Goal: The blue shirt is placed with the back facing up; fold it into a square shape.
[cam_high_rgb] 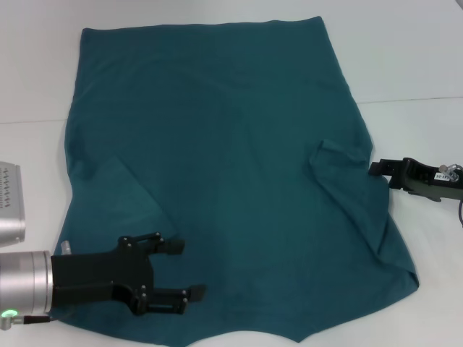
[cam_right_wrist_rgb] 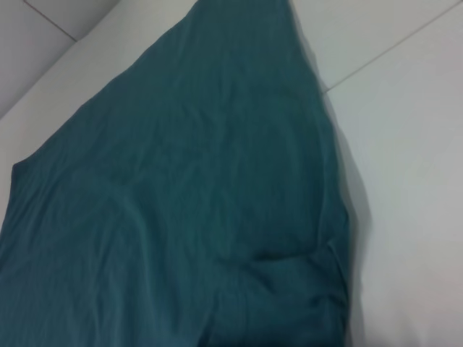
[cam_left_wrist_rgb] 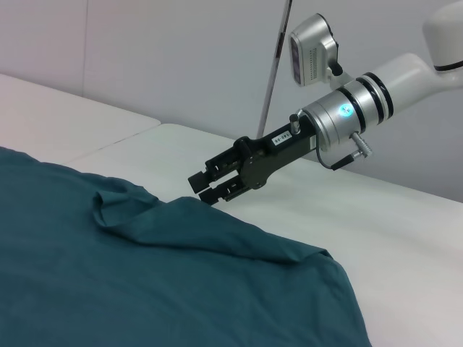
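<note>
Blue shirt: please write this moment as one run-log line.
blue shirt: flat on table, both sleeves folded in | left gripper: jaws open over near left corner | right gripper: at right edge, holding nothing

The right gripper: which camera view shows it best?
The left wrist view: the right gripper shows whole, fingers part open, at the blue shirt's edge. The head view shows it small. The right wrist view shows shirt and bare table.
</note>
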